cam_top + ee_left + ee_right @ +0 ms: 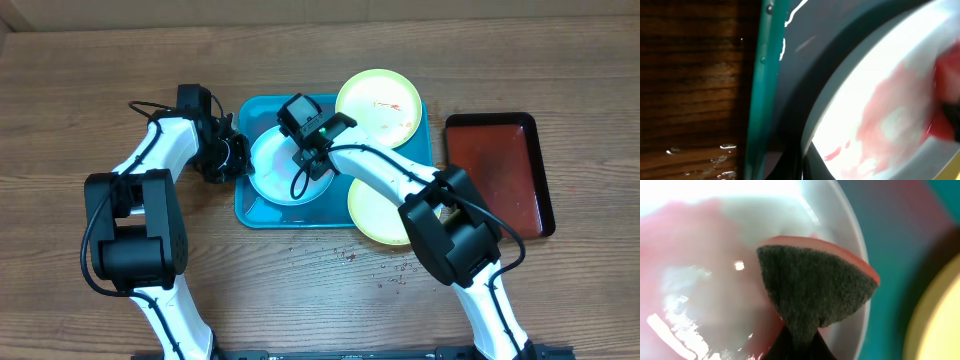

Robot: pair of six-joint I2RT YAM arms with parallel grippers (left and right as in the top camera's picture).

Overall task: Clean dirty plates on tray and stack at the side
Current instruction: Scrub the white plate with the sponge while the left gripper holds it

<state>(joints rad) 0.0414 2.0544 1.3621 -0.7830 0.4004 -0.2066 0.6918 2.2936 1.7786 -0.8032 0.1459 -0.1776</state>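
Right gripper (308, 165) is over the middle of the tray (300, 216), jaws clamped on a sponge (815, 285). In the wrist view it's a wedge with the dark scouring face toward the camera and a thin red layer along its far edge. The sponge sits on the blue-white plate (268, 165), close inside that plate's right rim, and a pink wash is spread across the plate's floor.

That plate lies in the left half of the tray, and its left edge is just beside the tray's left rim. The left gripper (236, 157) is right at that rim with its jaws closed. Whether they pinch the plate's edge, the tray's rim or nothing, I cannot tell. Its wrist camera shows the teal rim, a dark strip and the smeared white plate.

The right side is tight. The far yellow-green plate (378, 105) overhangs the tray's far right corner and shows a thin red streak. The near yellow-green plate (375, 215) spills over the tray's near edge, partly under the right arm.

The dark red tray (498, 175) lies apart to the right, with a strip of bare table (80, 100) between it and the teal tray. There is broad wood to the far left. Small specks (390, 272) dot the near side, and droplets sit on the wood by the tray's left rim.
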